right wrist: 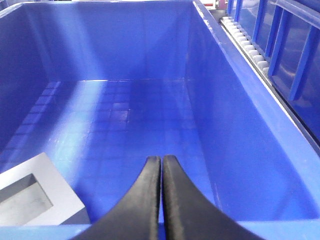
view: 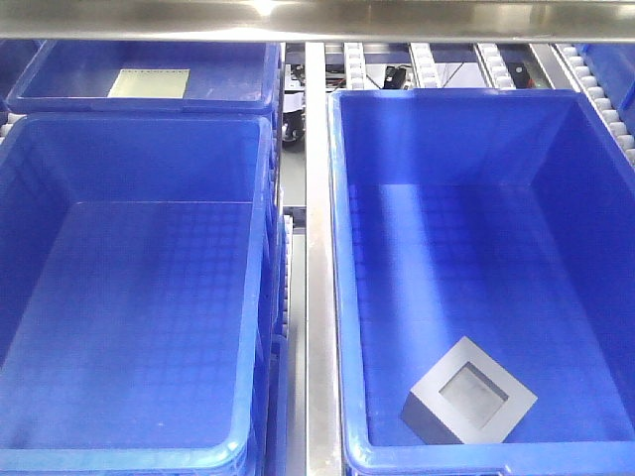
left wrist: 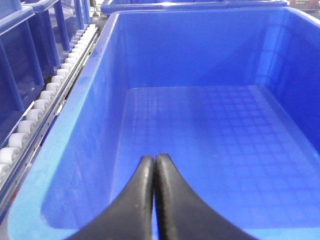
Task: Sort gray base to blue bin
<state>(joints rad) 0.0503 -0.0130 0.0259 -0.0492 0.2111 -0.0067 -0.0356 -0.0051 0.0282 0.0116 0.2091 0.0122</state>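
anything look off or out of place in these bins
Nothing damaged or spilled. The gray base sits askew, turned diagonal to the walls, recess up, near the front of the right bin. The left bin holds nothing. Both grippers are shut.

You're looking at glossy blue plastic on the blue bin [view: 347, 248], its floor moulded in a faint checker. The gray base [view: 468, 405] is matt (no sheen at all). A brushed metal rail [view: 316, 198] shines between bins; the right gripper [right wrist: 161, 165] looks like smooth black rubber.
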